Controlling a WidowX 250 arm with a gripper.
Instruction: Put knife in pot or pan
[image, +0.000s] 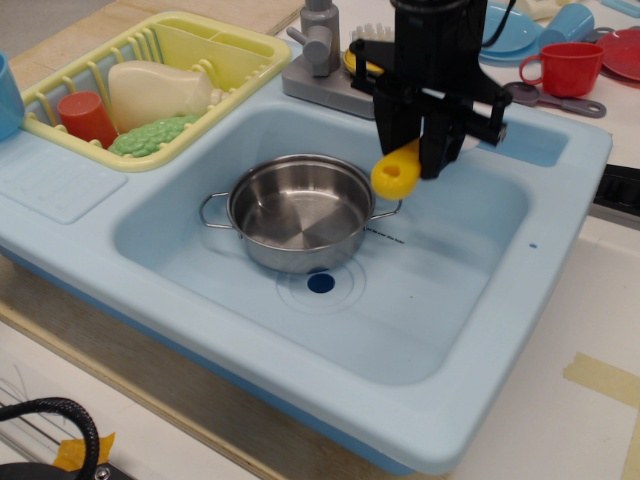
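The shiny steel pot (300, 210) stands in the light blue sink basin (430, 290), just behind the drain hole, with wire loop handles at left and right. My black gripper (413, 150) is shut on the knife (398, 172) and holds it in the air above the basin, just right of the pot's right handle. The yellow handle end sticks out toward the front left below my fingers. The white blade is mostly hidden behind the gripper.
A yellow dish rack (150, 80) with a red cup, a cream bottle and a green scrubber sits at the back left. The grey faucet (320, 50) stands behind the basin. A red cup (568, 68), blue dishes and a grey utensil lie at the back right.
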